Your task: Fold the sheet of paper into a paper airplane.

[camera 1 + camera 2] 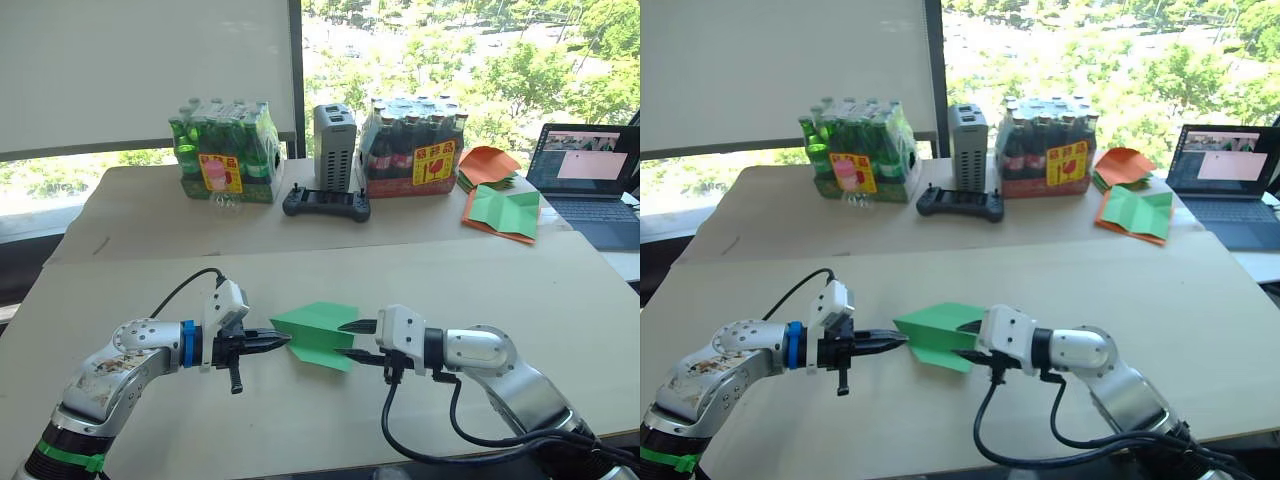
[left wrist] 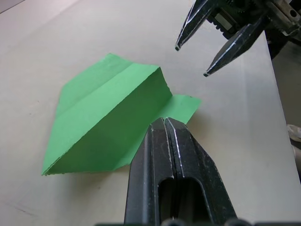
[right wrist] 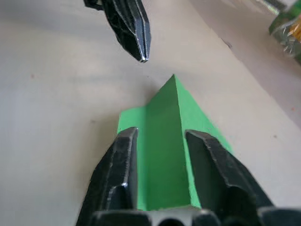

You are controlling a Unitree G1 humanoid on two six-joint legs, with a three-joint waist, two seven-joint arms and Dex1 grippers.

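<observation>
The sheet of paper (image 1: 315,330) is bright green and folded into a pointed wedge with a raised centre ridge. It lies on the near table between my two grippers, point toward my left gripper. My left gripper (image 1: 283,341) is shut, and its tip (image 3: 142,56) sits just past the paper's point, over the near flap's edge. My right gripper (image 1: 352,340) is open at the wide end. Its fingers (image 3: 127,155) stand either side of the ridge (image 3: 164,141) without closing on it.
On the back table stand a pack of green bottles (image 1: 225,150), a grey box (image 1: 335,145), a black controller (image 1: 326,203) and a pack of dark bottles (image 1: 415,145). Orange and green paper (image 1: 500,205) and a laptop (image 1: 590,180) lie at the back right.
</observation>
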